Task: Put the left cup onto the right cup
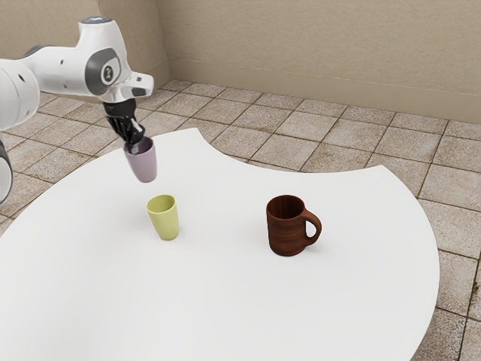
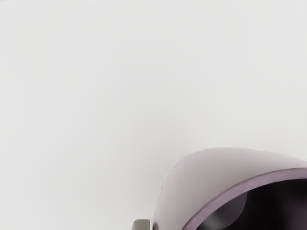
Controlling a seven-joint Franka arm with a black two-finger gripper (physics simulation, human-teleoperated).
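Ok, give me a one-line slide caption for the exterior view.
Franka pincer holds the mauve cup tilted above the white table, near the yellow-green cup; brown mug stands apart.

- The white arm [image 1: 68,68] enters from the exterior view's left, its last link nearly level, up and to the left of the yellow-green cup [image 1: 164,216].
- The wrist bends down, so the black gripper [image 1: 134,141] points downward (leaning a little).
- Its fingers pinch the rim of a mauve cup [image 1: 142,162], which hangs tilted below the hand, above-left of the yellow-green cup.
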